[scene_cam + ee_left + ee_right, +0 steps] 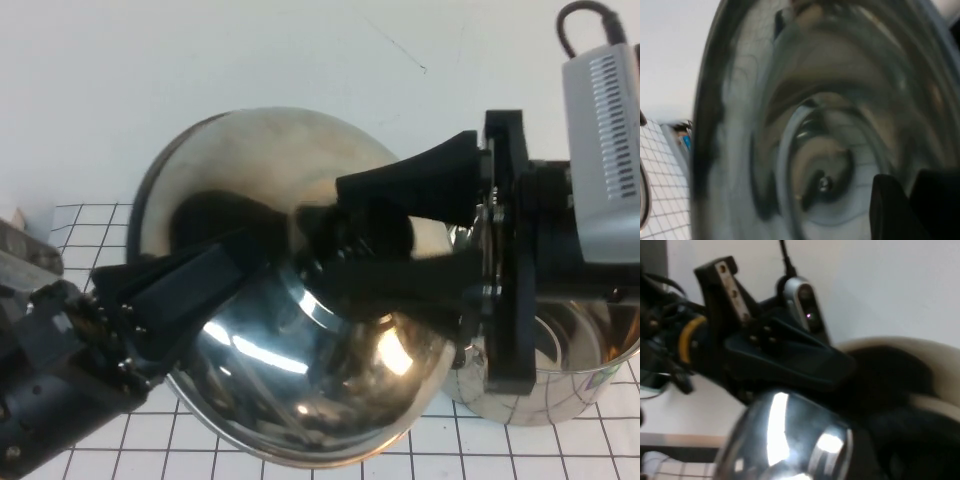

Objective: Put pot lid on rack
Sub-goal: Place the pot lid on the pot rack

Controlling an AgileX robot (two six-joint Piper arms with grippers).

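The pot lid (270,170) is up in the air, tilted, and fills the middle of the high view. My right gripper (345,225) comes in from the right, its two fingers around a black mass at the lid's centre that looks like the knob. My left gripper (250,265) comes from the lower left and lies against the lid's lower left part. The left wrist view shows the lid's hollow underside (790,100) with its centre screw, and my left gripper (912,205) close to it. My left wrist camera shows only as a grey corner (22,250) at the left edge.
The deep steel pot (560,370) stands uncovered on the gridded mat (150,440), under my right wrist. A grey box with a cable (600,110) is at the far right. A thin wire loop (642,192) shows at the edge of the left wrist view.
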